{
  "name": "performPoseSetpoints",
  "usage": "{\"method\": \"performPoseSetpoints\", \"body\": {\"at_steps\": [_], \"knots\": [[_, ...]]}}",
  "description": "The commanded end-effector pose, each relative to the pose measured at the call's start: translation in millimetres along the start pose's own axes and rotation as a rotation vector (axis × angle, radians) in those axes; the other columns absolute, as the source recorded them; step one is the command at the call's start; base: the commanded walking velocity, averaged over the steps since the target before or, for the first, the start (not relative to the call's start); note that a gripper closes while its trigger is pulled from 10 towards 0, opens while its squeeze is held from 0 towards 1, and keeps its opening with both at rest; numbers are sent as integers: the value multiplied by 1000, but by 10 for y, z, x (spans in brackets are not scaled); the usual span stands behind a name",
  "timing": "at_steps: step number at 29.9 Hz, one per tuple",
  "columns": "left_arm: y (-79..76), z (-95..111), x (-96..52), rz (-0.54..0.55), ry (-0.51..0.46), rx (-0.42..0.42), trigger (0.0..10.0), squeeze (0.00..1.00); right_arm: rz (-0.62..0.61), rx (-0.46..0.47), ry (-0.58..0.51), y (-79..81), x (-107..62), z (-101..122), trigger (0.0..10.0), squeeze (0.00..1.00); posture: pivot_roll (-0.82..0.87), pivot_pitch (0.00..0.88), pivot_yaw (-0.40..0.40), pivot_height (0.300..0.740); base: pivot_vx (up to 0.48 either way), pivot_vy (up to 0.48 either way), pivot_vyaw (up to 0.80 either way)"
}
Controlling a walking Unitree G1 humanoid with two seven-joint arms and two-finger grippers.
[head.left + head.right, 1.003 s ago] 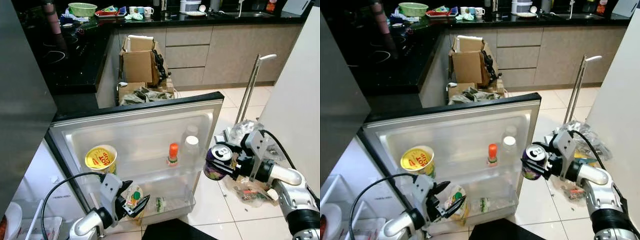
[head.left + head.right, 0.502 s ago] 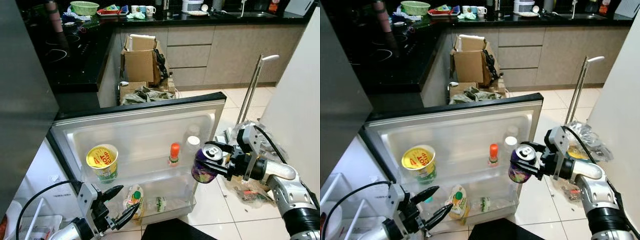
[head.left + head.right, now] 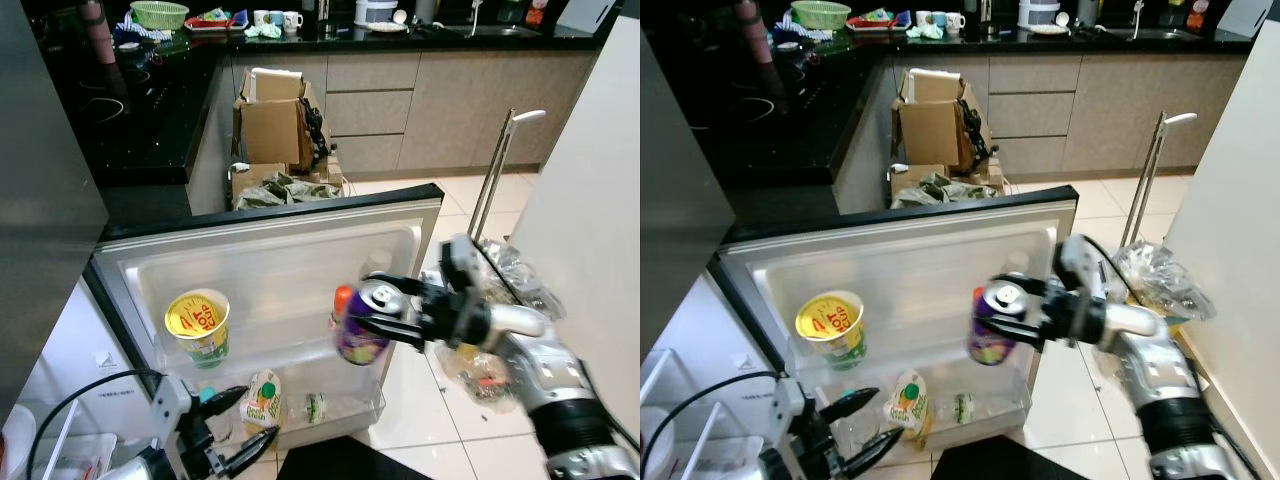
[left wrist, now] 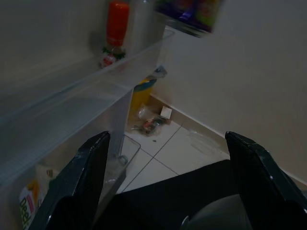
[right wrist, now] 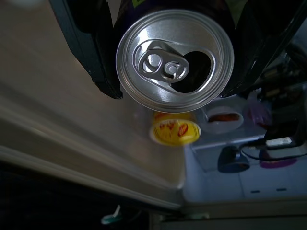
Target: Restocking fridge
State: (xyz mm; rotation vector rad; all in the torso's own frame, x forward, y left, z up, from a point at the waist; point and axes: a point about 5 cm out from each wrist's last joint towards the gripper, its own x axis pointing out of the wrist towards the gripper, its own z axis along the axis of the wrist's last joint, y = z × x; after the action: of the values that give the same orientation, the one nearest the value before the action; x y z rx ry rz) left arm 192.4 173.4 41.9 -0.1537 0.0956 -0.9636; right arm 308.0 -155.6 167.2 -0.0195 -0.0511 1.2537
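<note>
Purple drink can [image 3: 362, 322], top already opened, held upright in the right gripper [image 3: 388, 316], its fingers clamped on the can's sides. Can hangs in the air just in front of the open fridge door [image 3: 270, 262], about level with the upper door shelf, close beside the small orange-capped bottle [image 3: 341, 302] and the clear bottle standing there. Not yet resting on anything.

Further along the same shelf: yellow cup of instant soup [image 3: 198, 326]. Lower door bin [image 3: 330, 410] holds a juice carton [image 3: 262, 401] and clear plastic bottles.

Left gripper [image 3: 235, 445] low, near the lower bin, fingers spread apart and holding nothing.

Step in hand, as I read it: carrying the can in to place on the door shelf. Next move calls for clearing the shelf rail, keeping the can level since it is open, and lowering it into the free gap between the orange-capped bottle and the soup cup before letting go.
</note>
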Motion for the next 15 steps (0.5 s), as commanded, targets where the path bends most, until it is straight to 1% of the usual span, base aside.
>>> {"method": "performPoseSetpoints", "body": {"at_steps": [1, 3, 4, 7, 11, 13, 15], "knots": [[-1, -19, 5, -2, 18, -2, 10000, 0, -4, 0, 41, 3, 59, -38, 10000, 0, -28, 15, -14, 740, 0, 0, 0], [-4, -20, 50, -13, 18, 2, 10000, 0, 3, -4, 63, 20, 186, -68, 10000, 0, -30, 17, -15, 740, 0, 0, 0], [-4, -20, 50, -13, 18, 2, 10000, 0, 3, -4, 63, 20, 186, -68, 10000, 0, -30, 17, -15, 740, 0, 0, 0], [-1, 0, 119, -23, 7, 6, 10000, 0, -9, -17, 68, 29, 375, -94, 10000, 0, -31, 20, -16, 740, 0, 0, 0], [-3, 13, 143, -22, -1, 9, 10000, 0, -65, -63, 87, -10, 499, -118, 10000, 0, -32, 25, -20, 740, 0, 0, 0], [-10, 14, 145, -22, -3, 10, 10000, 0, -110, -64, 82, -54, 550, -111, 10000, 0, -31, 28, -21, 740, 0, 0, 0], [-15, 12, 144, -22, -3, 10, 10000, 0, -131, -59, 100, -81, 587, -133, 10000, 0, -31, 28, -21, 740, 0, 0, 0]]}}
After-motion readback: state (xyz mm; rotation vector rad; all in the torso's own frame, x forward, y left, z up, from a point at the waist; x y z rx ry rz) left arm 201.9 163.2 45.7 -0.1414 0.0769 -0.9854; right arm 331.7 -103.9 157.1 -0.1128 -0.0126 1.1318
